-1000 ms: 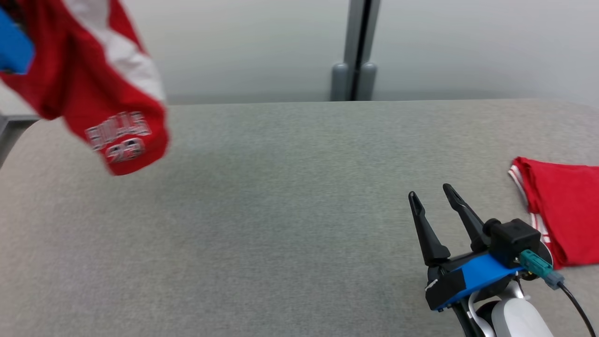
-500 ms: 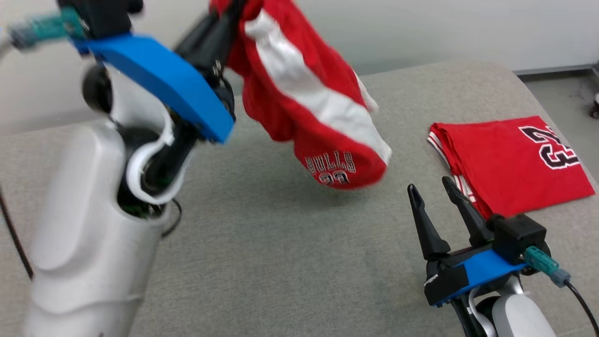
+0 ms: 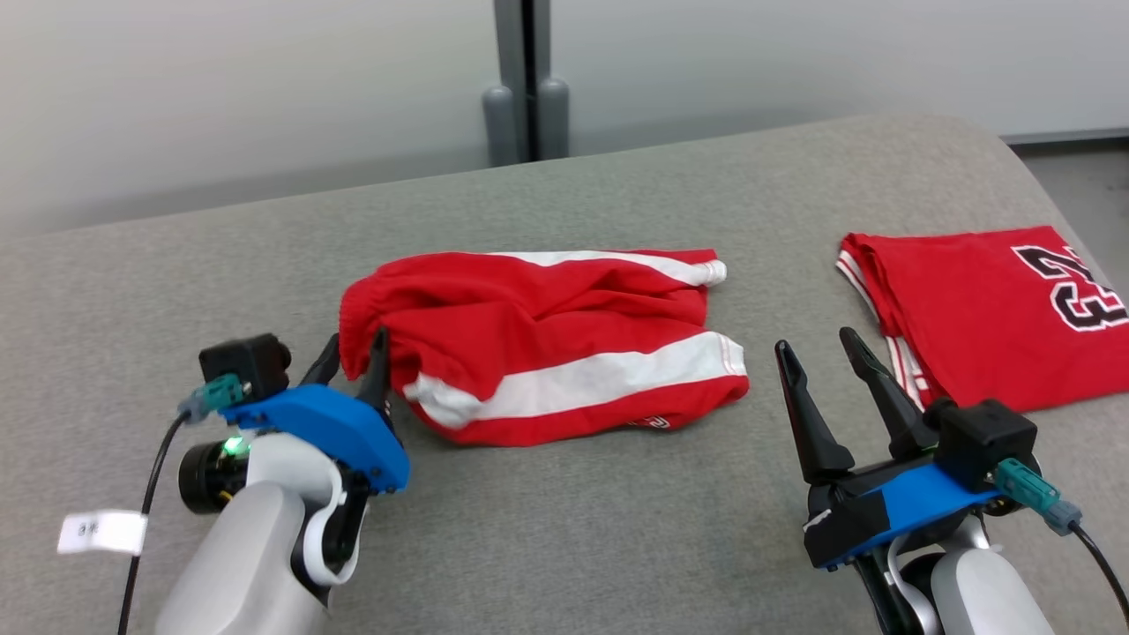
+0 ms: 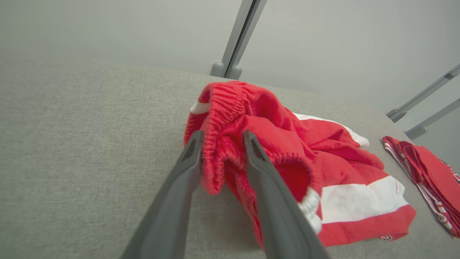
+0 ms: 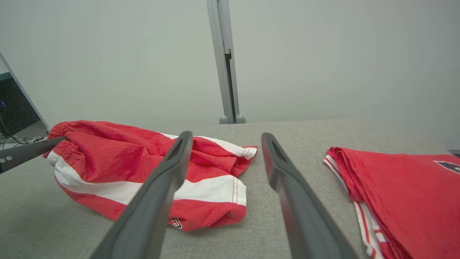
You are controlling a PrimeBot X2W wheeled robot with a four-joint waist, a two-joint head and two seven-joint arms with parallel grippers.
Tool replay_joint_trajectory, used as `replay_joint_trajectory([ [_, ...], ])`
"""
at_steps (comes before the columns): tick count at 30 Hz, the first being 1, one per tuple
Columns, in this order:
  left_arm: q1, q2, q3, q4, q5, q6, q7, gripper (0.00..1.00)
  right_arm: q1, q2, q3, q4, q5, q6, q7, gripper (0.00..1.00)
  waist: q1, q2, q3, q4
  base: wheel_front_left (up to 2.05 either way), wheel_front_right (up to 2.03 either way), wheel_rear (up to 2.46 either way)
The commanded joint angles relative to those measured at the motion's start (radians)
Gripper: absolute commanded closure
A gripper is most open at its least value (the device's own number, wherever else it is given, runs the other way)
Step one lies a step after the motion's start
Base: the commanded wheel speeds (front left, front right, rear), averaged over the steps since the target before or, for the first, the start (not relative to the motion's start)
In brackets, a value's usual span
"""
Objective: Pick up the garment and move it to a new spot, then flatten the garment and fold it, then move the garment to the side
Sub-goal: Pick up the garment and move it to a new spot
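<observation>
Grey table (image 3: 564, 547) held red shorts (image 3: 547, 353) at its centre, placed but unflattened; left gripper (image 3: 355, 339) straddled their waistband (image 4: 230, 104), grip unclear; right gripper (image 3: 813, 342) gaped empty.

Folded red jersey (image 3: 970, 326) on grey surface (image 3: 573, 547)
</observation>
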Motion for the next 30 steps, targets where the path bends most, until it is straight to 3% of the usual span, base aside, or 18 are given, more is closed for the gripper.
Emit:
replay_joint_trajectory([
  [1,0.020,-0.001,0.003,0.022,0.009,-0.015,-0.050,0.00,0.006,-0.001,-0.006,-0.001,-0.006,0.001,0.004,0.00,-0.0001,-0.0001,-0.006,0.020,0.00,0.00,0.00],
  [8,0.104,0.004,0.022,0.035,0.009,-0.082,-0.237,0.00,0.046,-0.001,-0.055,-0.017,-0.010,0.001,0.021,0.00,-0.0001,-0.0001,-0.046,0.091,0.00,0.00,0.00],
  [12,0.162,0.023,0.036,-0.021,0.033,-0.089,-0.309,0.00,0.072,-0.001,-0.084,-0.030,-0.019,0.001,0.030,0.00,-0.0001,-0.0001,-0.063,0.124,0.00,0.00,0.00],
  [23,0.349,0.055,0.139,-0.286,0.183,-0.026,-0.335,0.00,0.142,-0.001,-0.135,-0.038,-0.027,0.001,0.037,0.00,-0.0001,-0.0001,-0.107,0.151,0.00,0.00,0.00],
  [30,0.441,0.065,0.164,-0.326,0.227,-0.004,-0.336,0.00,0.180,-0.001,-0.151,-0.025,-0.032,0.001,0.030,0.00,-0.0001,-0.0001,-0.128,0.155,0.00,0.00,0.00],
])
